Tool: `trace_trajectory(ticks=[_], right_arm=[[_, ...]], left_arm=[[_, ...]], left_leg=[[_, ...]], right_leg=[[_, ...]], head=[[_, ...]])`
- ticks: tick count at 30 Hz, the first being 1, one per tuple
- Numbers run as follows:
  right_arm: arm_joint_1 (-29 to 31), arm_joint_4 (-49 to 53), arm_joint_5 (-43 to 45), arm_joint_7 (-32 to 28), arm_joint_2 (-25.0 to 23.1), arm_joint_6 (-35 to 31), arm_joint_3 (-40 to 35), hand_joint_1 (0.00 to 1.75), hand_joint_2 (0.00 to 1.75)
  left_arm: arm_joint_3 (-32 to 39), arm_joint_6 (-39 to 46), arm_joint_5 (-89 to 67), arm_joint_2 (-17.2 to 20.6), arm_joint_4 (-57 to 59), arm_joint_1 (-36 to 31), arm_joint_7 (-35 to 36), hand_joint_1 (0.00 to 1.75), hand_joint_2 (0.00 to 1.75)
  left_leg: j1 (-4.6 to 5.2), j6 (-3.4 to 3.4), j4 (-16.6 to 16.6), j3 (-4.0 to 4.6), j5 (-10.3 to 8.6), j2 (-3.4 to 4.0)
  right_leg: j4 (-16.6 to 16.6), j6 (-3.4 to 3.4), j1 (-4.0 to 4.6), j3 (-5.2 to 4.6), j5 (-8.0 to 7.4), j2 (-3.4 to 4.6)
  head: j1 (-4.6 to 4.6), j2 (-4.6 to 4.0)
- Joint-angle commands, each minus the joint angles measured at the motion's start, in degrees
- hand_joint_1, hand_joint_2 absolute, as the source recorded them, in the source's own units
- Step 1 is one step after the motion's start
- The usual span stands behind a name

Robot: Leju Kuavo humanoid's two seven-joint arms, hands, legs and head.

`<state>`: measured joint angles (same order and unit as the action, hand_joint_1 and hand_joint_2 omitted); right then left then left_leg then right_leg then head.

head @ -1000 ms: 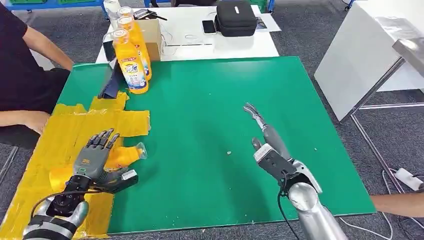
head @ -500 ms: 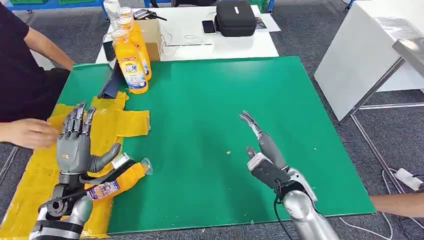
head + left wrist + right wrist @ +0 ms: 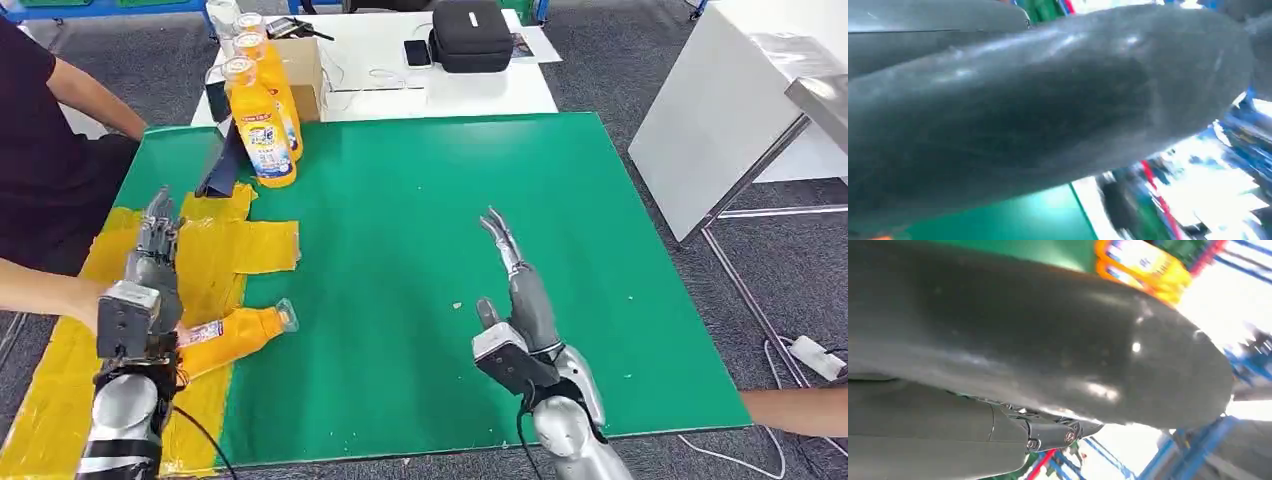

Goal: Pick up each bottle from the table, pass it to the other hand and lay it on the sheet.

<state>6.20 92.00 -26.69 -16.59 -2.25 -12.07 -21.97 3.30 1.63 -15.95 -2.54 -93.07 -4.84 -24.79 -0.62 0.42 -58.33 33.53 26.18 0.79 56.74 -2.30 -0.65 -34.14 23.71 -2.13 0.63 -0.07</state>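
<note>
An orange bottle point(image 3: 232, 334) lies on its side at the edge of the yellow sheet point(image 3: 215, 250), its clear cap end over the green table top. My left hand point(image 3: 143, 290) is raised edge-on just left of that bottle, fingers straight and apart, holding nothing. My right hand point(image 3: 515, 300) stands edge-on over the middle of the green table point(image 3: 420, 200), fingers stretched out, empty. Three upright orange bottles point(image 3: 262, 110) stand at the table's far left corner, and their labels appear in the right wrist view point(image 3: 1143, 265). The left wrist view shows my thumb point(image 3: 1048, 100) close up.
A person's hand point(image 3: 70, 295) reaches in over the sheet just behind my left hand, and another person's arm point(image 3: 800, 408) lies at the right edge. A dark stand point(image 3: 222, 160) leans beside the upright bottles. A white table point(image 3: 400, 60) with a black case is behind.
My left hand lifted and turned edge-on; the bottle still lies on the sheet. The person's hand moved in from the left. My right hand turned slightly and drew left.
</note>
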Motion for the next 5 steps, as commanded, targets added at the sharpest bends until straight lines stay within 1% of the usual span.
trace_trajectory(ticks=[1,5], right_arm=[[0.0,2.6,4.0,-1.7,-2.5,1.1,1.4,0.00,0.00],[-0.4,2.7,4.7,-2.6,-2.4,1.7,1.2,0.00,0.00]], left_arm=[[-7.7,-4.4,3.2,-2.3,-6.1,2.0,-0.8,0.00,0.00],[-10.1,-5.6,3.3,-1.2,-6.4,2.3,-0.9,0.00,0.00]], left_leg=[[0.02,0.03,0.0,-0.03,0.00,-0.09],[0.02,0.00,0.0,-0.05,-0.02,-0.12]], right_leg=[[0.0,0.04,-0.03,0.06,0.01,0.09],[0.0,0.08,-0.04,0.08,0.00,0.08]], head=[[-0.02,0.00],[0.00,0.00]])
